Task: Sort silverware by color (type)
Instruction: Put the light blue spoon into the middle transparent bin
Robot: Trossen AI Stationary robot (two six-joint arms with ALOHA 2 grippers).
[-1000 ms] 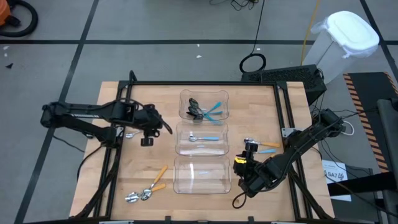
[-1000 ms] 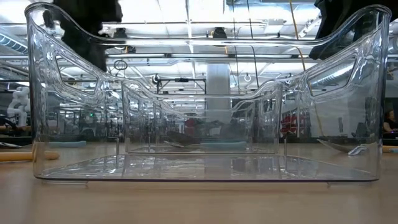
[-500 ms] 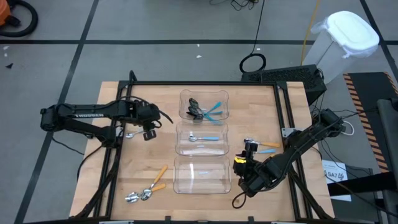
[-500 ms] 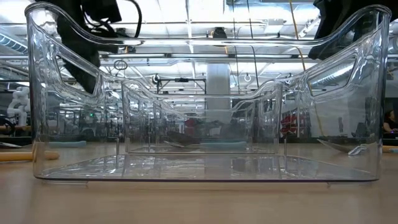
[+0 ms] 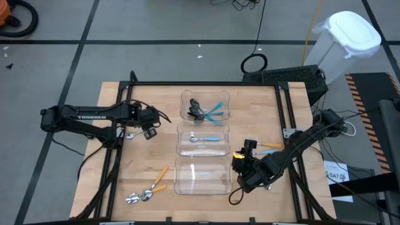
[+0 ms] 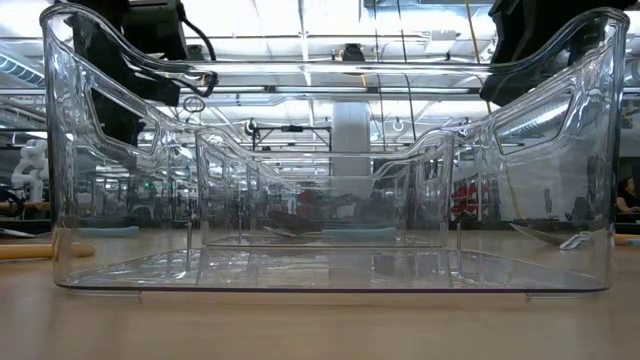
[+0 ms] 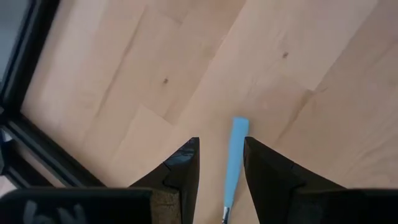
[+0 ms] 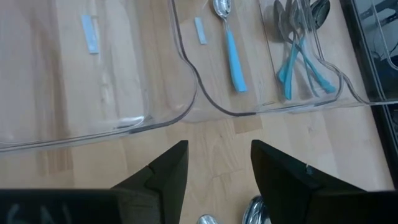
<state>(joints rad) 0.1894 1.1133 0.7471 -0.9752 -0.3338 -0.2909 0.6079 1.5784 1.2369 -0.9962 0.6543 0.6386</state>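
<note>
L gripper (image 7: 219, 163) pulled back left from bins, now well above blue-handled spoon (image 7: 235, 155), fingers spread, not pinching yet. R gripper (image 8: 217, 168) spread, empty, beside bins. Next: grab.

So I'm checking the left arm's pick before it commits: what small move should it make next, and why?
Probably lower the left gripper and close it. Its fingers stand apart well above the blue-handled spoon, which lies flat on the table and does not look gripped. The right gripper waits open by the bins.
</note>
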